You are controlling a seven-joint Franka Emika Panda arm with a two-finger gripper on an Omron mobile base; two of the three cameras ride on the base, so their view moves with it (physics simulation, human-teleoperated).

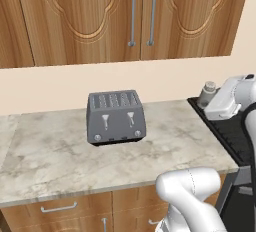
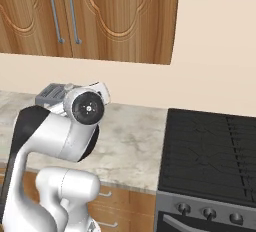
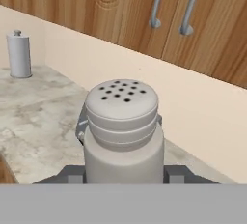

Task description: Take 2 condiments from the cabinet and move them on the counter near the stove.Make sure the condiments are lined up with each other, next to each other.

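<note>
Light grey shaker (image 3: 122, 131), paler perforated cap up, sits upright between the 2 fingers of the claw (image 3: 123, 174), which is closed snugly on its body. Behind the claw: toaster (image 1: 116, 117) on the counter (image 1: 60, 151). Above: cabinet (image 1: 132, 13), both doors closed. Beneath the claw: counter.

Toaster (image 1: 116, 116) on counter (image 1: 60, 156) below cabinet (image 1: 125, 16); stove (image 2: 210, 151) right of counter; shaker (image 1: 206, 94) above counter, left of stove.

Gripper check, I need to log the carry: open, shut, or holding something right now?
Gripper: shut on the light grey shaker, held upright between its fingers.
</note>
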